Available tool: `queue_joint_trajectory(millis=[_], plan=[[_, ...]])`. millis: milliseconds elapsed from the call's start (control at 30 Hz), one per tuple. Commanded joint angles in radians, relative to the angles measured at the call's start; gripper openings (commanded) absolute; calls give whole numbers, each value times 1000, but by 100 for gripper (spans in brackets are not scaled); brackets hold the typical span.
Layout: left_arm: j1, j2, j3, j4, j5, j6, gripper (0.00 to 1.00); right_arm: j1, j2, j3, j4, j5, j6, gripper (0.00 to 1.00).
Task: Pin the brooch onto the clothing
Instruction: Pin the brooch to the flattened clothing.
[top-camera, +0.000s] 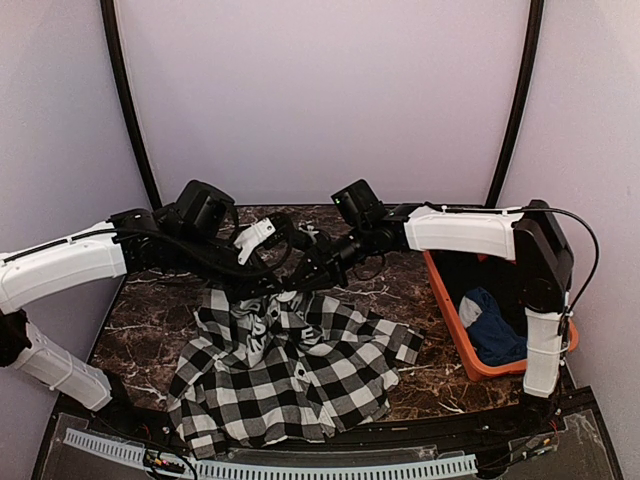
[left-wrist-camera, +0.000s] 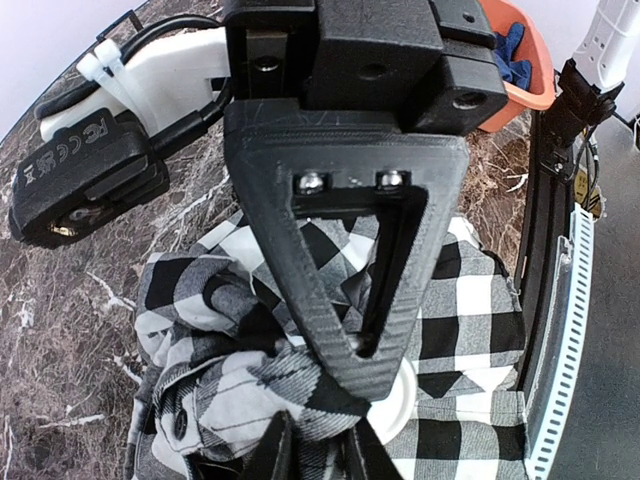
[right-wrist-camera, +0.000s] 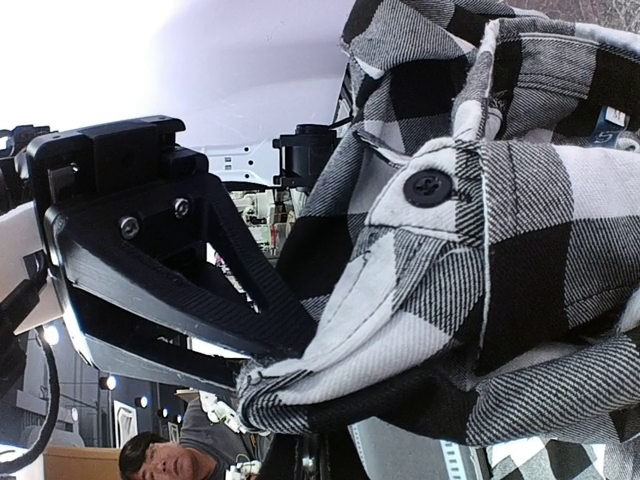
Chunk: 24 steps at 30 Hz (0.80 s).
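The black-and-white checked clothing (top-camera: 300, 370) lies spread on the dark marble table, its top edge lifted where both grippers meet. My right gripper (right-wrist-camera: 265, 385) is shut on a folded hem of the clothing (right-wrist-camera: 500, 230), close to a black button (right-wrist-camera: 428, 187). My left gripper (left-wrist-camera: 375, 375) hangs over the bunched cloth (left-wrist-camera: 230, 380). I see it side-on, one finger hiding the other. A small white round brooch (left-wrist-camera: 402, 405) peeks out from behind its fingertip, against the cloth. In the top view the left gripper (top-camera: 272, 278) and the right gripper (top-camera: 312, 265) nearly touch.
An orange basket (top-camera: 447, 310) stands at the table's right side with a dark blue garment (top-camera: 495, 325) in it. The right arm's base rises beside the basket. A white perforated rail (top-camera: 330, 468) runs along the near edge.
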Motion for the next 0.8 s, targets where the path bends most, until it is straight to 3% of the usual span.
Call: queue_joint_trajectory(millis=[0, 400, 767], plan=[[-46, 72, -28, -78, 25, 8, 19, 25, -35, 57, 230, -89, -16, 0], [-93, 113, -5, -118, -31, 26, 17, 23, -52, 16, 464, -129, 161, 0], [-107, 105, 3, -112, -55, 25, 13, -13, -83, -102, 691, -31, 407, 0]])
